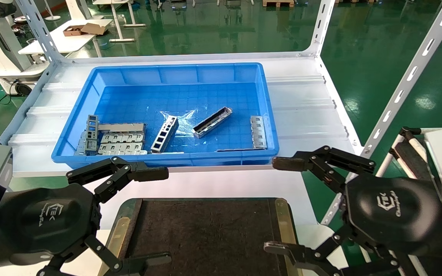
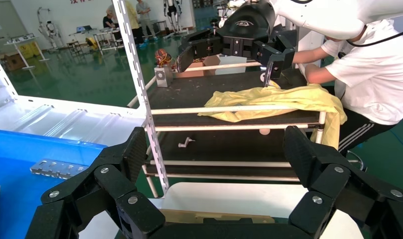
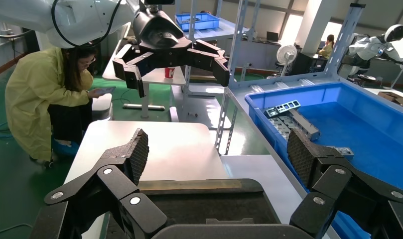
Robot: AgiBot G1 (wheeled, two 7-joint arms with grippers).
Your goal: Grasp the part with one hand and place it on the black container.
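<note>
Head view: the part [image 1: 212, 122], a shiny metal channel, lies slantwise on the floor of the blue bin [image 1: 90, 92], a little toward 3 o'clock of the bin's centre, with bare blue floor all round it, so there is room for fingers to come down on either long side. A grey ladder-like frame [image 1: 165, 134] lies toward 9 o'clock of it, apart; a flat perforated plate [image 1: 258, 131] lies toward 3 o'clock, close to the bin wall. More stamped plates [image 1: 121, 138] crowd the bin's 8 o'clock corner. The black container [image 1: 205, 230] sits on the white surface [image 1: 221, 184] at 6 o'clock of the bin, its felt bare, ready to receive. The left claw [image 1: 147, 217] and right claw [image 1: 280, 205] hang spread wide at either side of the tray, neither holding anything; I judge the reach has not begun

Left wrist view: its fingers [image 2: 134, 149] stand far apart, the bin's edge beside them

Right wrist view: fingers [image 3: 301, 154] likewise splayed, above the tray's near rim, the bin's near wall being the one edge to clear
</note>
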